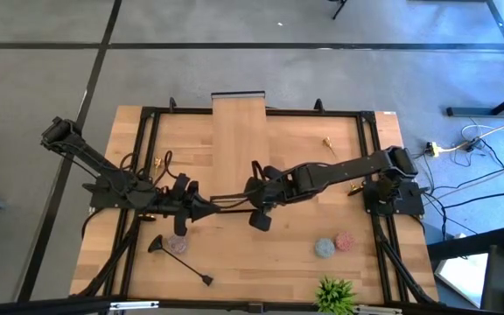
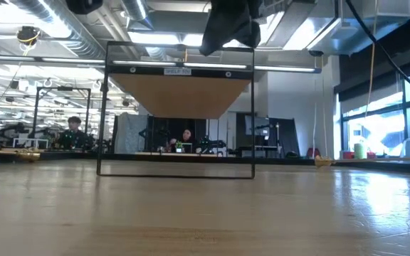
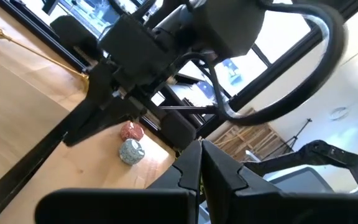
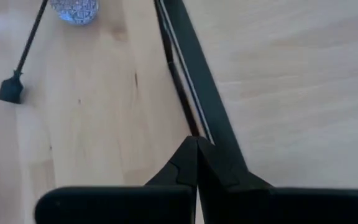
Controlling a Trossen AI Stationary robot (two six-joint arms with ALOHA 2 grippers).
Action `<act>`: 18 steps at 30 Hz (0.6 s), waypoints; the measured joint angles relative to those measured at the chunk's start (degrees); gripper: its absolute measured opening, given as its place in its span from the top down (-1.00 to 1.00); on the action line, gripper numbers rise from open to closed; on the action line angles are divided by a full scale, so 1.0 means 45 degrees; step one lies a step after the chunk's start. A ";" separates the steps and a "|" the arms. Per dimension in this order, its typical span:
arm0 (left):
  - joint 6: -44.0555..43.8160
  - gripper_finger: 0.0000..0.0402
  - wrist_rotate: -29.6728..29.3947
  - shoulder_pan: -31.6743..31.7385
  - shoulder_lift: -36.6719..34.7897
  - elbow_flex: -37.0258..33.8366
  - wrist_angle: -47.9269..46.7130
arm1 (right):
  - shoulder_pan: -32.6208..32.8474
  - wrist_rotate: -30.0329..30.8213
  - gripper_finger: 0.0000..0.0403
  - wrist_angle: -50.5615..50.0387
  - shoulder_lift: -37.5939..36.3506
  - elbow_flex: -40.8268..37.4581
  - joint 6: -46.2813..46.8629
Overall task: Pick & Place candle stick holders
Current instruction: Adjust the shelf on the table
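Reader: Stage of the task shown, and state of each claw?

Legend: Neither candle stick holder in clear view is held, so the pick appears not yet begun. The left claw (image 3: 200, 145) has its fingers pressed together on nothing. It hangs over the middle of the counter (image 1: 234, 262), a little left of centre. The right claw (image 4: 196, 142) is likewise pressed together and empty, close by to its right.

Reader: What does the next move call for?

Legend: Probably one claw must spread, drop to the counter and close across a thin stem. A lying holder may roll, so a grip near the base seems safer.

Reader: Where are the holders, and how do they look?

Legend: The black holder (image 1: 182, 261) lies flat at the near left. It is a slim dark rod with a flared round base, just beside a pinkish ball (image 1: 178, 243). The gold holder (image 1: 330, 144) lies flat at the far right, well apart from both claws, thin and shiny. A third holder cannot be made out with certainty.
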 joint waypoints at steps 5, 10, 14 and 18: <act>-0.0025 0.97 -0.0708 0.0000 0.0000 0.0000 -0.0005 | 0.0079 -0.1424 0.99 0.0420 0.0013 -0.0009 0.0252; -0.0431 0.97 -0.2161 0.0091 -0.0489 -0.0006 -0.0840 | 0.0230 -0.2354 0.84 0.1669 -0.0070 0.0054 0.0826; -0.1573 0.97 -0.3297 0.0307 -0.1342 -0.0015 -0.2575 | 0.0411 -0.2261 0.58 0.1940 -0.0077 0.0704 0.1036; -0.3459 0.97 -0.4619 0.0613 -0.2383 -0.0015 -0.5558 | 0.0518 -0.1614 0.34 0.1711 -0.0105 0.1598 0.1245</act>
